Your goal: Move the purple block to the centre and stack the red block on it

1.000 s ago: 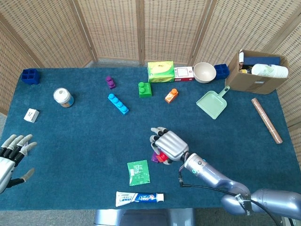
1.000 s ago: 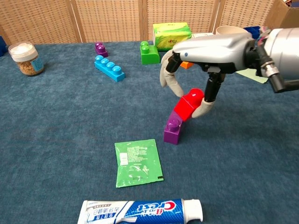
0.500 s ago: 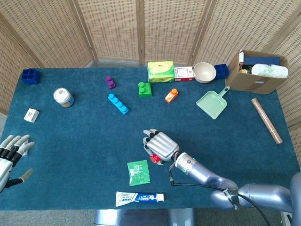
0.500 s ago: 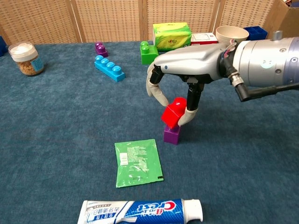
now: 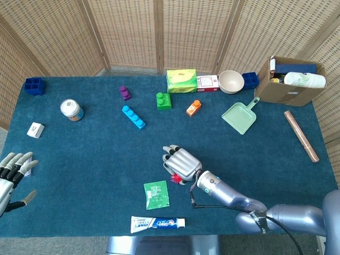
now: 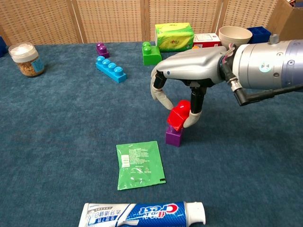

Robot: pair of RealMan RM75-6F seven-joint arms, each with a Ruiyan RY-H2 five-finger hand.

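A purple block (image 6: 173,136) stands on the blue cloth near the table's middle front. A red block (image 6: 179,115) sits tilted on top of it, pinched between the thumb and a finger of my right hand (image 6: 182,94). In the head view that right hand (image 5: 180,164) partly covers both blocks, with most of the red block (image 5: 174,179) showing at its lower edge. My left hand (image 5: 13,174) hovers at the table's left edge with its fingers spread and nothing in them.
A green packet (image 6: 138,164) and a toothpaste tube (image 6: 143,213) lie just in front of the stack. Further back are a small purple block (image 5: 125,93), a blue brick (image 5: 133,117), a green brick (image 5: 163,101), an orange brick (image 5: 193,108), a tissue box (image 5: 181,81), a bowl (image 5: 231,81) and a dustpan (image 5: 241,116).
My right hand carried the red block left from beside the purple block to over it and lowered it onto the purple block's top. The left hand barely moved.
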